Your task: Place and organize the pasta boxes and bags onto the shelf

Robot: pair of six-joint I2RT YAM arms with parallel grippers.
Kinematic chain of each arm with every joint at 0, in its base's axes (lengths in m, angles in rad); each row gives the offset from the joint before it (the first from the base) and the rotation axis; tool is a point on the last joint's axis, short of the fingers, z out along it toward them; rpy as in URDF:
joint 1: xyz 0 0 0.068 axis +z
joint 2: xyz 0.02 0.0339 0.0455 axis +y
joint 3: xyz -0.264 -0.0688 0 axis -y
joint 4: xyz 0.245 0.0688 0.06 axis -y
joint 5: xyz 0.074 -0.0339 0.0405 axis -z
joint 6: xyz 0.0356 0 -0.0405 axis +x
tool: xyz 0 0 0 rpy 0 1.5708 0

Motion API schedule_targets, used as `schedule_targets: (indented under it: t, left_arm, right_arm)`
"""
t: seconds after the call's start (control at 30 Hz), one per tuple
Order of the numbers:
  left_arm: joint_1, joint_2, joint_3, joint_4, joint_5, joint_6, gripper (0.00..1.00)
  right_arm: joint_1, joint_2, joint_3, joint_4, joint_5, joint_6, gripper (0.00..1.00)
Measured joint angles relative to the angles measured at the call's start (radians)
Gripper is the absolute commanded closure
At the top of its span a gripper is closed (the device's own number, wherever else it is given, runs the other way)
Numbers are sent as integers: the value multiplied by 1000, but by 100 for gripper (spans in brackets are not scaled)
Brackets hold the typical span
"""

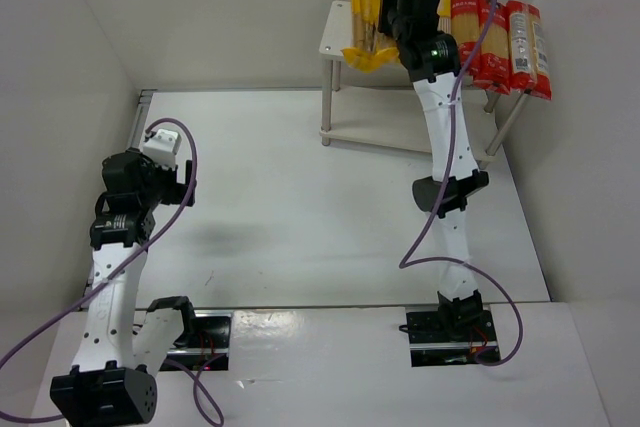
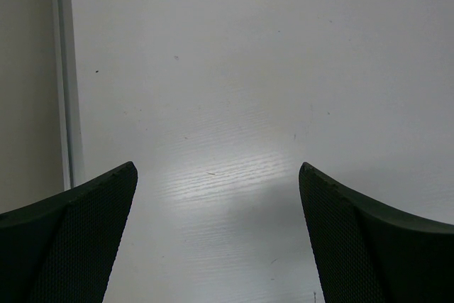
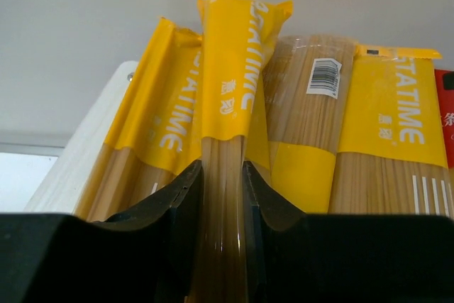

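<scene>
The white two-tier shelf (image 1: 335,29) stands at the back right. On its top board lie yellow spaghetti packets (image 1: 366,17) at the left and red packets with white labels (image 1: 505,45) at the right. My right gripper (image 3: 223,175) is over the top board, shut on a yellow spaghetti packet (image 3: 234,69) held on edge between other yellow packets (image 3: 394,118). In the top view the right gripper (image 1: 392,19) covers part of them. My left gripper (image 2: 216,189) is open and empty over bare table at the left (image 1: 160,169).
White walls enclose the table on the left, back and right. A metal strip (image 2: 65,69) runs along the table's left edge. The shelf's lower board (image 1: 380,137) shows below the top one. Purple cables hang from both arms.
</scene>
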Motion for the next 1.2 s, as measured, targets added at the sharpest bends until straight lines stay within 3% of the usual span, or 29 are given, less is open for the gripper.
schedule_targets:
  t: [0.27,0.63,0.67,0.77,0.87,1.0,1.2]
  left_arm:
    - [0,8,0,-1,2,0,0]
    - [0,8,0,-1,4,0,0]
    - [0,8,0,-1,4,0,0]
    - [0,8,0,-1,4,0,0]
    - [0,8,0,-1,5,0,0]
    - [0,8,0,-1,8,0,0]
    - [0,2,0,-1,10,0,0]
  right_arm:
    - [0,18,8,23,35,68,100]
    - [77,31,14,35,246,132,94]
    - [87,31,14,35,264,133,91]
    - [115,32,14,34,318,141,56]
    - [133,31,15,46,339,156,29]
    - [159,26,20,66,372,153,18]
    - [171,-54,-22,68,401,155,10]
